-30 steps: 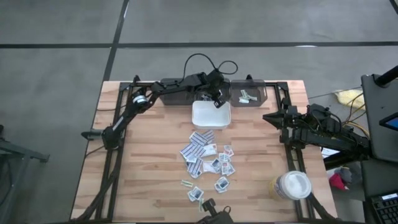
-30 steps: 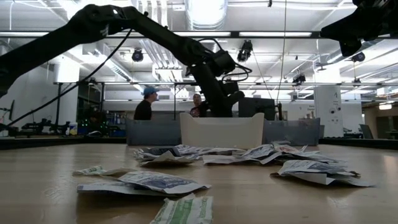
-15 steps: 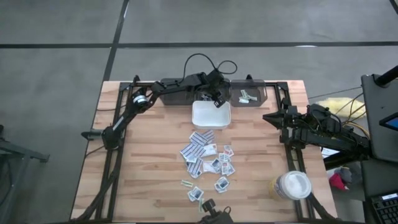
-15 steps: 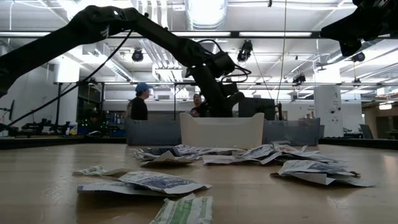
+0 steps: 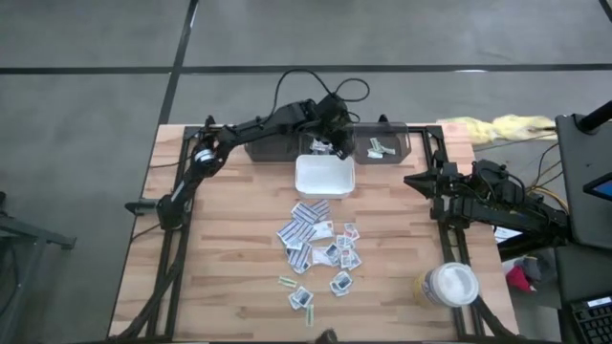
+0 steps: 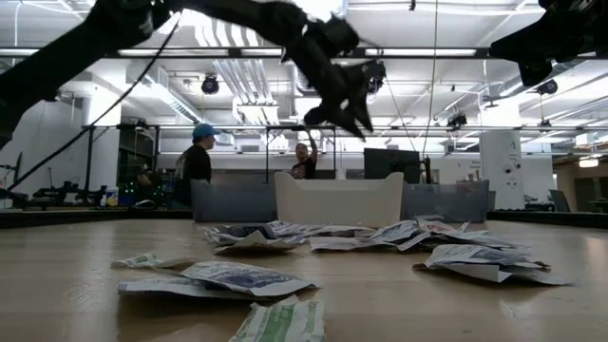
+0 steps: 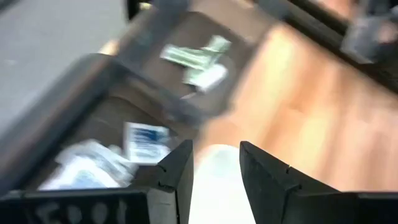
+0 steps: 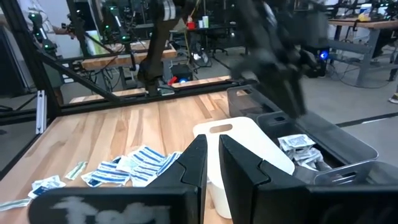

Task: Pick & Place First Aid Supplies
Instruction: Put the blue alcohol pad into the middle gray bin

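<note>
First aid supplies (image 5: 320, 244) lie scattered in a loose heap on the middle of the wooden table (image 5: 220, 268), well apart from both end effectors; most are small flat white packets with blue-striped print, with a few narrow pale strips at the near edge of the heap. The left end effector (image 5: 337, 145) hangs above the far edge of the table, over the dark bins (image 5: 397, 143) just behind the white tray (image 5: 325, 177); its fingers (image 7: 177, 168) stand apart with a clear gap between them and hold nothing. Directly beneath it, in the left wrist view, one dark bin compartment holds a blue-printed packet (image 7: 146, 140) beside several crumpled white packets (image 7: 84, 165), and the neighbouring compartment holds a few greenish-printed packets (image 7: 196, 59). The white tray sits between the bins and the heap; nothing lies in it. The right end effector (image 5: 413, 182) waits at the right side of the table, raised and apart from the heap, its fingers (image 8: 196, 165) drawn narrow with only a thin slit between them and nothing held. A round white-lidded jar (image 5: 449, 285) stands near the table's front right corner. Two people (image 6: 195, 161) show in the room beyond the table.
</note>
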You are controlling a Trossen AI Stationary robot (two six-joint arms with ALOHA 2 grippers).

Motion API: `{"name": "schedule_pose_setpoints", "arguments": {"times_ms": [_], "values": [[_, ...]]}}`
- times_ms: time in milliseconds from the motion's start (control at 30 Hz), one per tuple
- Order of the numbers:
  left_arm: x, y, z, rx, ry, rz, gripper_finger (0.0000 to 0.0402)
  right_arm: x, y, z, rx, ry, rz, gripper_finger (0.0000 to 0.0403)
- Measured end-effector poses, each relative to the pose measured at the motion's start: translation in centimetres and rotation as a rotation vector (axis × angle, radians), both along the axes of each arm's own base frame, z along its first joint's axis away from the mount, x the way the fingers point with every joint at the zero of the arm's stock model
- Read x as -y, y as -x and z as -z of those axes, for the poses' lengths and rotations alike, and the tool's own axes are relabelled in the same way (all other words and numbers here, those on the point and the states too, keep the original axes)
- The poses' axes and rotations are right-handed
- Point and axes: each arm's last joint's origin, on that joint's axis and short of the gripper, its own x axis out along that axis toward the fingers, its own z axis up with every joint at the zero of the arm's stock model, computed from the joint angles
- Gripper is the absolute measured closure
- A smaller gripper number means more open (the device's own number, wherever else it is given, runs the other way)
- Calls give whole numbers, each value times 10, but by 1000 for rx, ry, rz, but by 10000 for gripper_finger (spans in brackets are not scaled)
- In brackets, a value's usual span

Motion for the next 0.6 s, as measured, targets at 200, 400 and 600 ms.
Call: {"name": "schedule_pose_setpoints", "arguments": {"times_ms": [200,400,600], "values": [[67,8,-34,-36,95,73,278,0,0,0,-1,0,0,364],[147,9,-37,-118,178,167,278,0,0,0,-2,-1,-1,364],[220,9,-26,-183,245,236,278,0,0,0,-4,-2,-1,364]]}}
